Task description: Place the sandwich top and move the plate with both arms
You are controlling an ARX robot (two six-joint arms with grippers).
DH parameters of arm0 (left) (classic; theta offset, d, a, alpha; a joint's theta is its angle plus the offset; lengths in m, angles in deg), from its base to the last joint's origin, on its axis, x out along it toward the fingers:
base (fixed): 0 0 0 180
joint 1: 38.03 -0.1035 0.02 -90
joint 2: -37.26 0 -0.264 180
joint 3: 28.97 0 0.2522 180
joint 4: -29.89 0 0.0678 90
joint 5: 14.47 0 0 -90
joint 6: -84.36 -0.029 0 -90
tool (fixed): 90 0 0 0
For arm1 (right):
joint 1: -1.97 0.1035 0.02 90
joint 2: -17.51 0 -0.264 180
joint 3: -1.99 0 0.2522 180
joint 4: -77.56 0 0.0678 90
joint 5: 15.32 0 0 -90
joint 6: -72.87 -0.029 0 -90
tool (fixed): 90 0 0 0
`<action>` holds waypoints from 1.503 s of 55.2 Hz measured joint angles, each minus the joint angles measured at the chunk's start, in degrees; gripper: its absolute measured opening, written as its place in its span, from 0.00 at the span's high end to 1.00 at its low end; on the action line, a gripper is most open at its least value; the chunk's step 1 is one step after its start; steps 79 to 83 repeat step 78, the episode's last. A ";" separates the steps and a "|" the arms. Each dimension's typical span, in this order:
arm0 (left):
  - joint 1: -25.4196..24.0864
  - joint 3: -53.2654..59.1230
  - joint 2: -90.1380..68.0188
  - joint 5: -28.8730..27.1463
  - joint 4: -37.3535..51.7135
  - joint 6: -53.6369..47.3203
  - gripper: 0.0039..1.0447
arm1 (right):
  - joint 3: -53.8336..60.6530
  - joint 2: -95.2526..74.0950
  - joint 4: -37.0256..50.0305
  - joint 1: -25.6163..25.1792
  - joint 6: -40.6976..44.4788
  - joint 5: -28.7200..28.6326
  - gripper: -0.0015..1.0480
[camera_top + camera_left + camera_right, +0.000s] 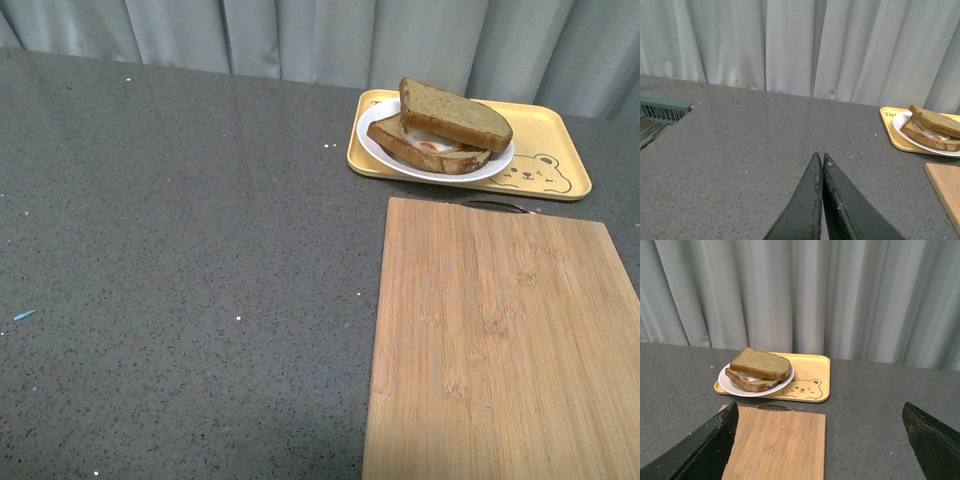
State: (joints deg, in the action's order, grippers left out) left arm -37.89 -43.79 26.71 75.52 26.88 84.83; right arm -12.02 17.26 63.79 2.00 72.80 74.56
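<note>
The sandwich top point(456, 113), a plain brown slice, lies tilted on the egg-bearing slice point(425, 148) on the white plate point(375, 146), which sits on the yellow tray point(550, 140) at the back right. It shows too in the left wrist view point(937, 121) and the right wrist view point(762, 363). No arm shows in the front view. My left gripper point(821, 157) is shut and empty, high over bare counter, far left of the plate point(899, 123). My right gripper point(820, 412) is open and empty, above the wooden board, short of the plate point(729, 386).
A wooden cutting board point(500, 350) with a metal handle point(495, 204) lies in front of the tray, also in the right wrist view point(775, 442). A grey-green rack point(662, 109) sits at the counter's left. Grey curtains hang behind the dark speckled counter point(180, 250).
</note>
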 joint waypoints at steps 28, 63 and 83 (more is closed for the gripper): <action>0.00 0.00 10.27 0.02 -10.60 0.00 0.58 | 0.00 0.00 0.00 0.00 0.00 0.00 0.09; 0.00 0.00 10.29 0.02 -10.60 -0.07 0.06 | 0.00 0.00 0.00 0.00 0.00 0.00 0.09; 0.00 0.00 10.29 0.02 -10.60 -0.04 0.06 | 0.00 0.00 0.00 0.00 0.00 0.00 0.09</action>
